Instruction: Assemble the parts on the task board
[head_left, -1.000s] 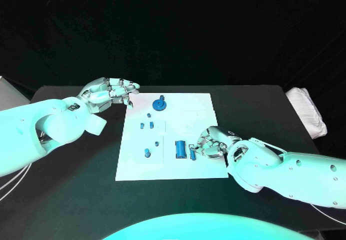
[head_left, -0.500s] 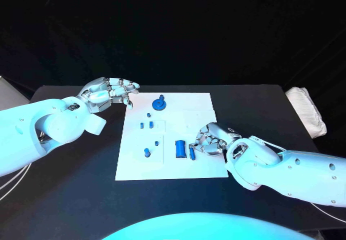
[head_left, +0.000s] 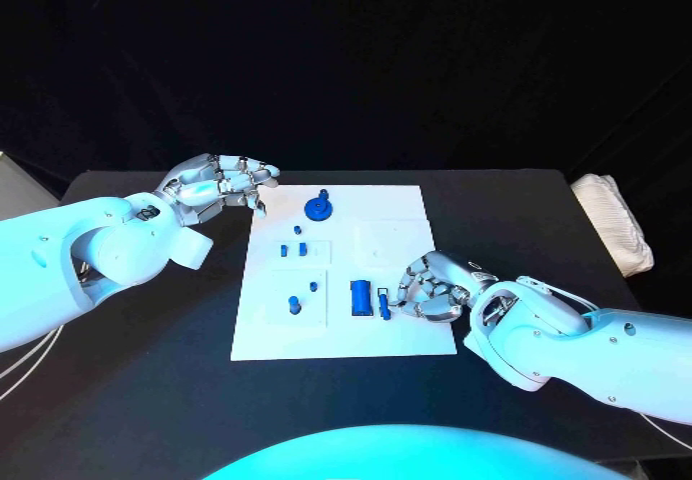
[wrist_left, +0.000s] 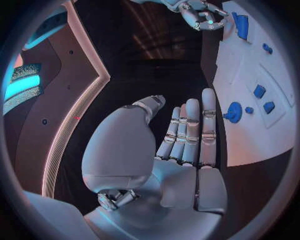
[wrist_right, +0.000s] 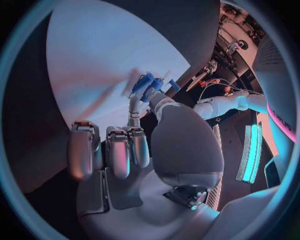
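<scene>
Head view: the task board (head_left: 404, 235) is a flat, matte white rectangular plate in the middle of the black table (head_left: 534, 215). Eight blue parts are visible on it: a round wheel-shaped part (head_left: 317, 209) near the far edge, three small pegs (head_left: 299, 244) below it, a small pair (head_left: 296, 304) lower left (shapes too small to tell), a rectangular block (head_left: 359, 298) and a slim part (head_left: 385, 305) just beside that block.

The right hand (head_left: 430, 289), silver and segmented, rests over the board's right side with its fingers curled toward the slim part; whether it grips the part cannot be told. In the right wrist view, blue pieces (wrist_right: 150, 85) sit at the fingertips (wrist_right: 139, 95).

The left hand (head_left: 216, 182) hovers off the board's far left corner, holding nothing, fingers loosely bent; the left wrist view shows them extended and side by side (wrist_left: 190, 135).

Compared with one second ago, the right hand has shifted slightly to the right; the left hand is unchanged.
</scene>
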